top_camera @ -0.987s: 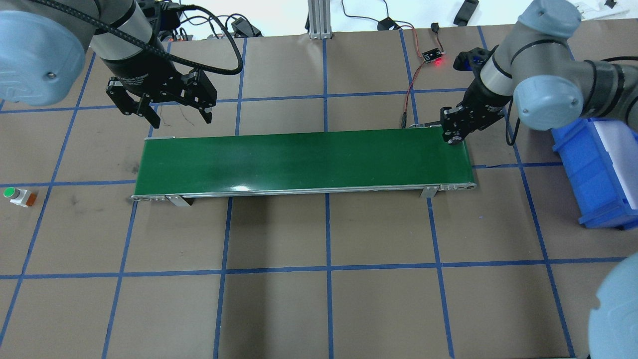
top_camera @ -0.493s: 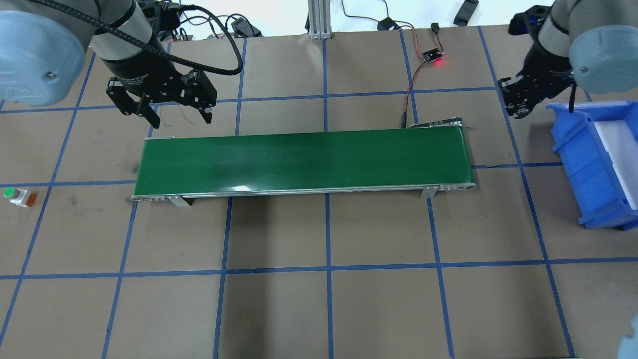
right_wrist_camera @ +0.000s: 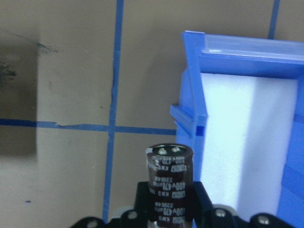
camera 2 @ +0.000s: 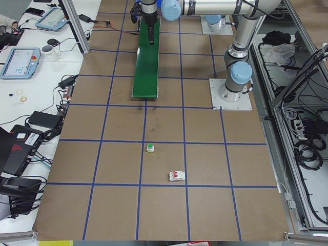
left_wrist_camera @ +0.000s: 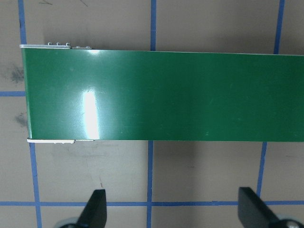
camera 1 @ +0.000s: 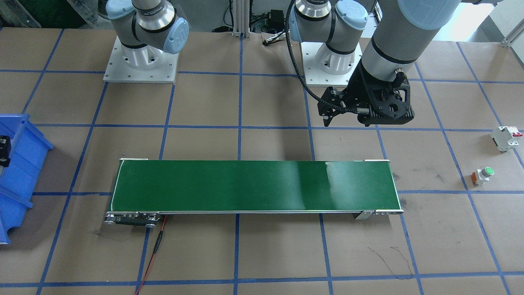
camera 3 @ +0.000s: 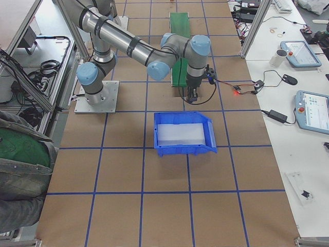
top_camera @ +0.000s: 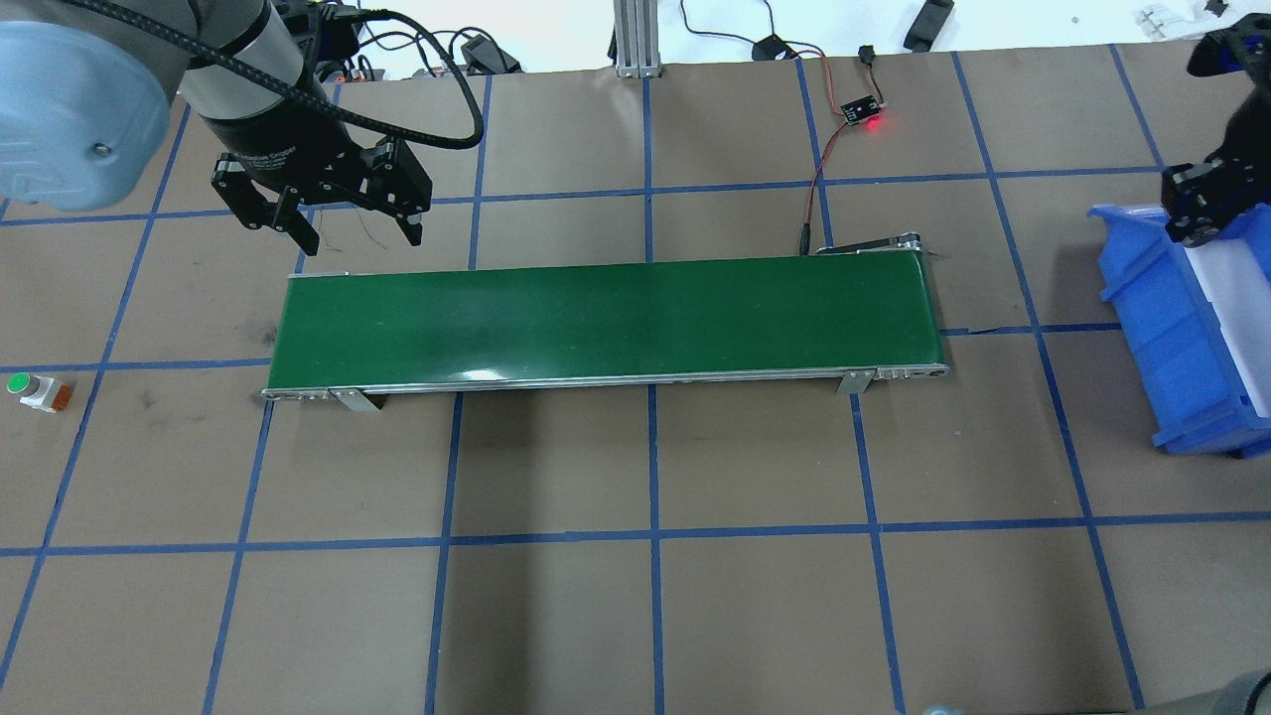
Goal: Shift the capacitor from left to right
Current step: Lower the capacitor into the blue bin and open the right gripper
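Note:
The capacitor (right_wrist_camera: pixel 168 185), a black cylinder with pale printing and a silvery end, lies level between the fingers of my right gripper (right_wrist_camera: pixel 168 206), which is shut on it. In the overhead view the right gripper (top_camera: pixel 1192 214) hangs over the far-left corner of the blue bin (top_camera: pixel 1172 328). The capacitor itself is hidden there. In the right wrist view the bin's wall (right_wrist_camera: pixel 190 95) lies just right of the capacitor. My left gripper (top_camera: pixel 359 236) is open and empty behind the left end of the green conveyor belt (top_camera: pixel 606 323). Its fingertips (left_wrist_camera: pixel 97 209) show wide apart.
A white push button with a green cap (top_camera: pixel 35 390) stands at the table's left. A white circuit breaker with a red tab (camera 1: pixel 506 138) lies near it. A small board with a red light (top_camera: pixel 862 109) and its wires sit behind the belt's right end.
My right gripper has lifted from the belt's right end and moved right to the blue bin, holding the capacitor. The left arm has not moved.

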Robot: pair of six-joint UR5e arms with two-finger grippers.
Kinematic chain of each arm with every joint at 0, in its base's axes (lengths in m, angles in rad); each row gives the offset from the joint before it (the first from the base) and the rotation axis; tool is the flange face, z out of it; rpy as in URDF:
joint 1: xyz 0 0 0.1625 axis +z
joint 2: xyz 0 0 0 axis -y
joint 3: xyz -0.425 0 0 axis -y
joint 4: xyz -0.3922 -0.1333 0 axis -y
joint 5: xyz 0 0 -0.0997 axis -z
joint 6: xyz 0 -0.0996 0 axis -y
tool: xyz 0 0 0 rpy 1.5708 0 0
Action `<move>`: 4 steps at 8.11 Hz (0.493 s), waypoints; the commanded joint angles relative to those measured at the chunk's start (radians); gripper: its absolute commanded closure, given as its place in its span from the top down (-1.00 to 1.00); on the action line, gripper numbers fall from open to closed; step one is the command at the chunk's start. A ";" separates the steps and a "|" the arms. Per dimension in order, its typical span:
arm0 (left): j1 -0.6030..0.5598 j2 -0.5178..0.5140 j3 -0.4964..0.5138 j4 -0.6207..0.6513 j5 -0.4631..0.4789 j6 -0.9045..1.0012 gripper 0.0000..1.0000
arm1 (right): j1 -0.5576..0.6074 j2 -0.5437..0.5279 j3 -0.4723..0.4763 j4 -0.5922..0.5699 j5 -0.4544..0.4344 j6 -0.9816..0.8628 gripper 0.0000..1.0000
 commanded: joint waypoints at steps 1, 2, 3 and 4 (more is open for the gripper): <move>0.000 0.000 0.000 -0.001 0.000 0.000 0.94 | -0.141 0.008 0.002 -0.006 -0.001 -0.143 -1.00; 0.001 0.000 0.000 -0.001 0.000 0.000 0.94 | -0.178 0.026 0.009 -0.008 0.002 -0.182 -1.00; 0.000 0.000 0.000 0.000 0.000 0.000 0.94 | -0.203 0.060 0.010 -0.008 0.010 -0.200 -1.00; 0.000 0.000 0.000 0.000 0.000 0.000 0.94 | -0.226 0.094 0.014 -0.013 0.016 -0.202 -1.00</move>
